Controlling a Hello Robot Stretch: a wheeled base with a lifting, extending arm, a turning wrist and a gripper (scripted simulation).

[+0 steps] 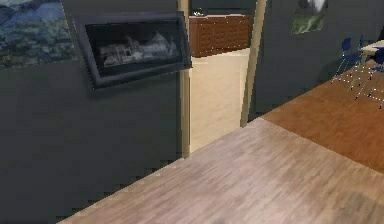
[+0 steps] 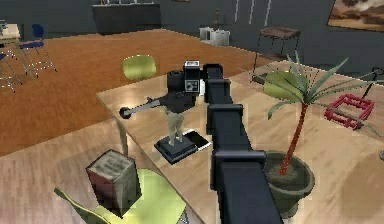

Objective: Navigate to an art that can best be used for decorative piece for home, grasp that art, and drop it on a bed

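Arm side view, nearest: brownish box (image 2: 112,180) by the pale table's (image 2: 245,100) near end, contents not discernible. Just beside the arm (image 2: 235,165), a round pot (image 2: 292,190) holds a palm (image 2: 300,92). Mid-table: pale statue (image 2: 178,128) on a dark flat base, upright, long axis vertical; facing unclear. Gripper (image 2: 130,109) at its top, fingers reaching toward the view's left. Jaw gap and any hold: cannot tell. Beyond, a green chair (image 2: 140,67).

No legible text, number or sign anywhere; two small white squares with black marks (image 2: 192,67) on dark square arm bar (image 2: 235,150) carry patterns, not letters; brown cube-shaped box (image 2: 110,180) on yellow-green chair shows faint marking, unreadable.
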